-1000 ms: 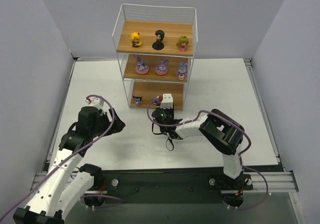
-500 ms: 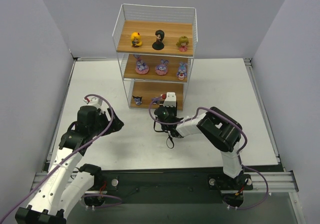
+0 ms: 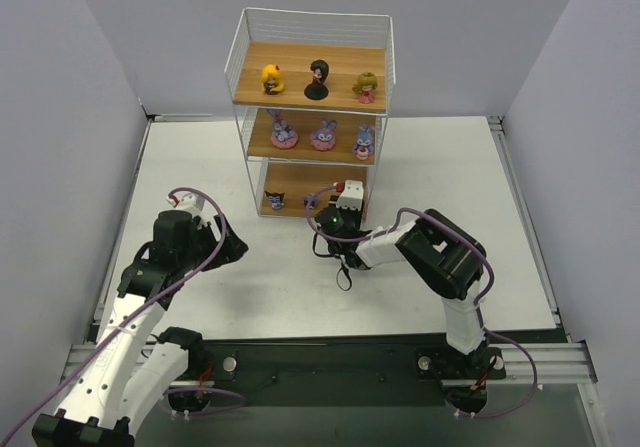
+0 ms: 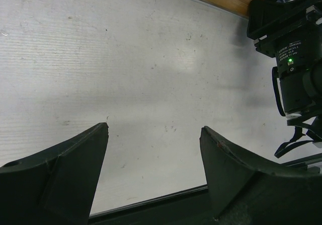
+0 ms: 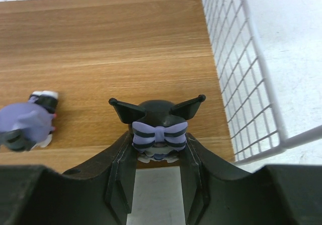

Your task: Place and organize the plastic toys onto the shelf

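R fingers point(image 5: 118, 180) grip dark toy point(image 5: 157, 129) — purple toy point(image 5: 25, 127) left, shelf mesh point(image 5: 242, 84) right.

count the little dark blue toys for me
3. One toy sits at the left of the bottom board, a second toy near its middle, and the third toy is gripped by the right gripper at the front edge. No others show.

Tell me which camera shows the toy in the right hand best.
Right wrist. The dark bow-wearing toy sits centred and close between the right hand's fingers, at the front edge of the shelf's bottom board. In top external the right wrist covers it; left wrist shows mostly that wrist's back, little of the toy.
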Controlling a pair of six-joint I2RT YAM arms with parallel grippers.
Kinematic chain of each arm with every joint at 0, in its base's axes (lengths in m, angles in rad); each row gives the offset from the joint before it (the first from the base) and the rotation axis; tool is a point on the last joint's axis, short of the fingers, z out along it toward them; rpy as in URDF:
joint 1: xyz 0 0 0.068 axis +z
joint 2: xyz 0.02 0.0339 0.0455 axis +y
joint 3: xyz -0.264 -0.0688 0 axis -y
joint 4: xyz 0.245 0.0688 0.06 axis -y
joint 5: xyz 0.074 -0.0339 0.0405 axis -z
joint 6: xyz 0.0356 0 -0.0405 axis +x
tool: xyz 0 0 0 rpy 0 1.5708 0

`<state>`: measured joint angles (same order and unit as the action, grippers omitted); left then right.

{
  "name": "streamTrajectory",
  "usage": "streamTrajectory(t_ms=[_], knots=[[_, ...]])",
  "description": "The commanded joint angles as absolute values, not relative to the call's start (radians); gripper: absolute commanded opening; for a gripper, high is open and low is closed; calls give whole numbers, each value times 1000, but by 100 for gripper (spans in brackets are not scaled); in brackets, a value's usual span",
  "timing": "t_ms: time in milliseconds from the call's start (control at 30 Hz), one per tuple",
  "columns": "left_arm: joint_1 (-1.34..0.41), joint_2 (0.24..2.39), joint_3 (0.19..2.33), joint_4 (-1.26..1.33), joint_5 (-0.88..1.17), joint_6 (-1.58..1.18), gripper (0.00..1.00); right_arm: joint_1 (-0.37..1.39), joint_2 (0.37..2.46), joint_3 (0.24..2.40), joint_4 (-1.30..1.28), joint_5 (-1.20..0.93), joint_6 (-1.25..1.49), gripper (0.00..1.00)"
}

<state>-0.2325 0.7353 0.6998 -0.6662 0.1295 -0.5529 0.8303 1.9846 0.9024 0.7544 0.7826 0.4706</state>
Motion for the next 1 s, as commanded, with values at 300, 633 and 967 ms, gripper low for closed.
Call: streamTrajectory(t_ms=[300, 633, 967], knots=[[-225, 736, 719, -630, 155, -529, 84, 810, 2008, 1008, 459, 810, 548, 42], [-225, 739, 724, -635, 149, -528, 83, 802, 2033, 1014, 451, 799, 569, 52], [-221, 736, 719, -632, 144, -531, 83, 865, 1925, 927, 569, 853, 509, 61]])
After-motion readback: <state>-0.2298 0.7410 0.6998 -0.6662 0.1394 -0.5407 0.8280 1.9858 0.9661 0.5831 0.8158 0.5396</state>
